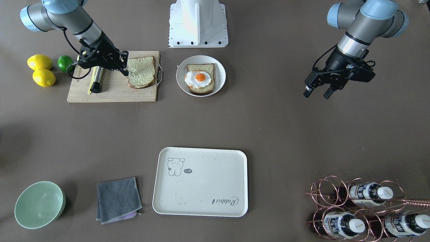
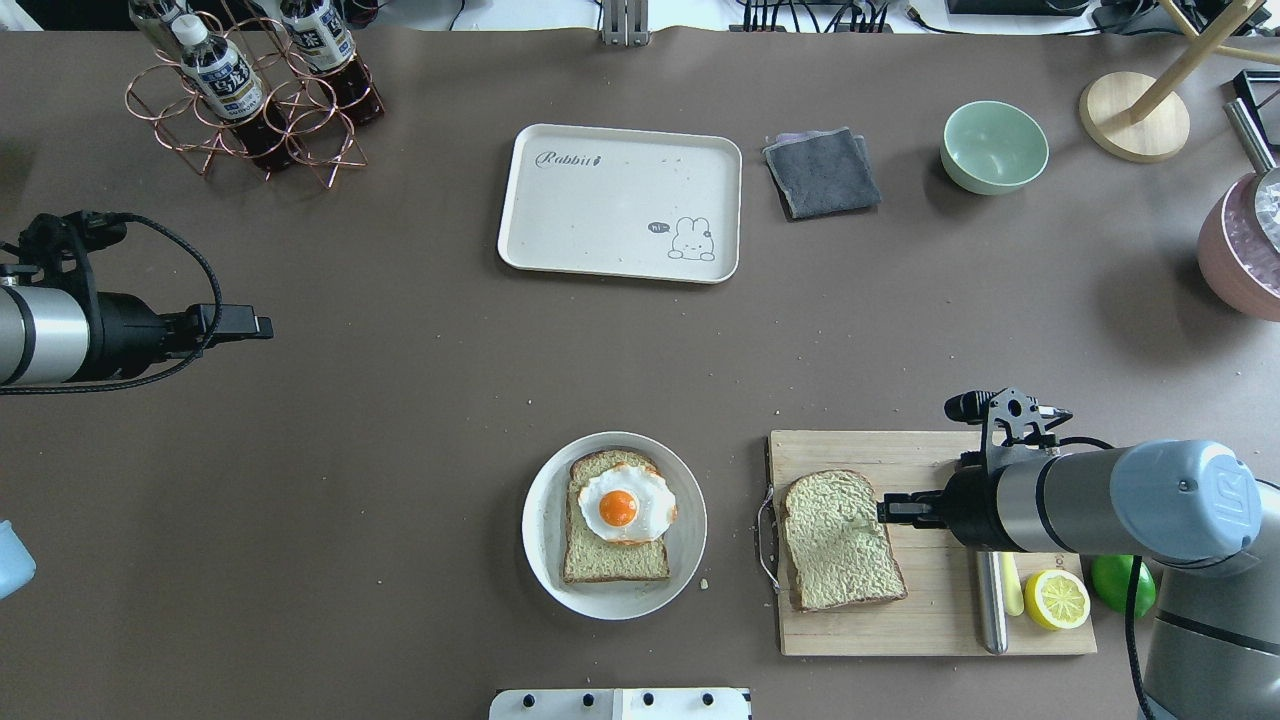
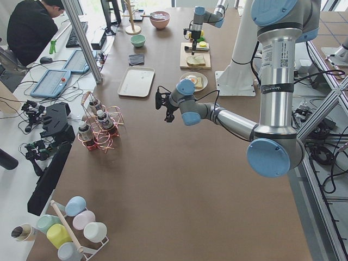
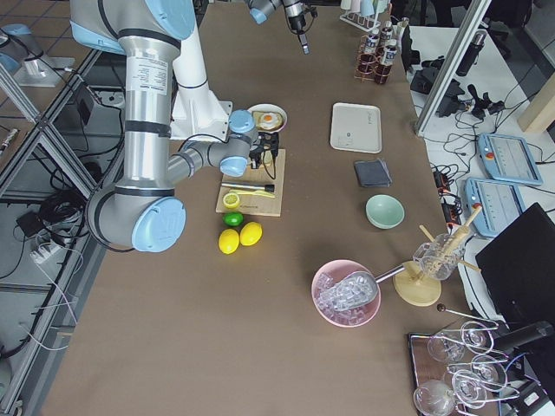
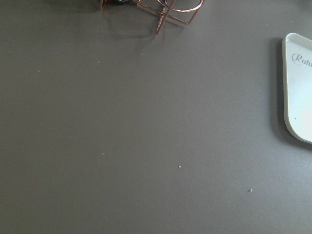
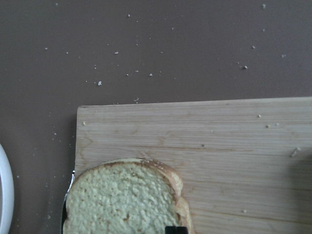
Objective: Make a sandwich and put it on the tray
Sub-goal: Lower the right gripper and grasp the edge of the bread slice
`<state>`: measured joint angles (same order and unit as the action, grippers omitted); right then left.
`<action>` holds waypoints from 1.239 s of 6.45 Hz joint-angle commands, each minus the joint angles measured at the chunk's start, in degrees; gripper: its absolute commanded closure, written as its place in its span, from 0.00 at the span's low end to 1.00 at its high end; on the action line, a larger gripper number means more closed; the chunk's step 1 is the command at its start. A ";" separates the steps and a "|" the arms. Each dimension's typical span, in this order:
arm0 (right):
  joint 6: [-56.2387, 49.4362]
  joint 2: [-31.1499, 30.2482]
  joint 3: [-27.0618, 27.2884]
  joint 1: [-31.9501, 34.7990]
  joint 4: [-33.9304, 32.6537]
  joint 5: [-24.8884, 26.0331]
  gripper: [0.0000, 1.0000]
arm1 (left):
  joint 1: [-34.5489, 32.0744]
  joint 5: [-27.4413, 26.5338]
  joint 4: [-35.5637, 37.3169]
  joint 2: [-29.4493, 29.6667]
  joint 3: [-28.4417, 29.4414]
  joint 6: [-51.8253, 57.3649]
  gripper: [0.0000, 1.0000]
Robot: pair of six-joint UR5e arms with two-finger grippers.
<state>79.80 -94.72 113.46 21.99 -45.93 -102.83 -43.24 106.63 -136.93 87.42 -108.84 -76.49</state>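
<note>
Close to the robot's edge of the tabletop [image 2: 400,400], towards its right end, the slice of bread with the green spread [image 2: 835,545] lies flat on the wooden cutting board [image 2: 920,610]. The right hand [image 2: 885,510] sits low at the side of this slice that faces the right end. Its fingertips are close together and touch the crust there. Whether they have actually pinched the bread cannot be told from these views.

The slice's longer side runs roughly from the robot's edge towards the far edge. The hand therefore meets it across that line, on a long side.

Next along the same edge, near its middle, is the round plate [image 2: 545,520], just beside the board. It holds the other slice of bread [image 2: 610,555], with the fried egg [image 2: 622,505] on top. The two halves of the sandwich are apart and not yet stacked. The likely next move is to carry the spread slice sideways, away from the right end, onto the egg. The right hand is by far the nearer one for that.

The left hand [image 1: 317,91] hangs over bare tabletop towards the left end, well away from both slices. Its fingers are spread and hold nothing.

Farthest out, by the middle of the far edge, the cream tray [image 2: 620,200] lies with nothing on it. It is straight out from the plate.
</note>
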 commanded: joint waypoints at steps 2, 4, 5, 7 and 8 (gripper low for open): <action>0.00 0.06 0.01 -0.37 -0.30 0.78 0.70 | 0.00 -0.02 0.00 0.03 0.30 0.03 0.03; 0.00 0.15 0.45 -0.54 -0.30 1.05 0.70 | 0.00 -0.02 0.00 0.12 0.39 0.03 0.03; 0.00 0.06 0.28 -0.98 -0.30 1.66 0.70 | 0.00 0.07 0.00 0.03 0.39 0.03 0.03; 0.00 -0.12 0.62 -0.81 -0.30 1.75 0.56 | 0.00 -0.02 0.00 0.03 0.39 0.03 0.03; 0.00 -0.29 0.71 -0.64 -0.30 1.75 0.46 | 0.00 0.07 0.00 0.03 0.39 0.03 0.03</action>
<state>79.80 -94.86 114.06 21.22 -46.23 -101.10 -43.24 106.64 -136.93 87.47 -108.46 -76.46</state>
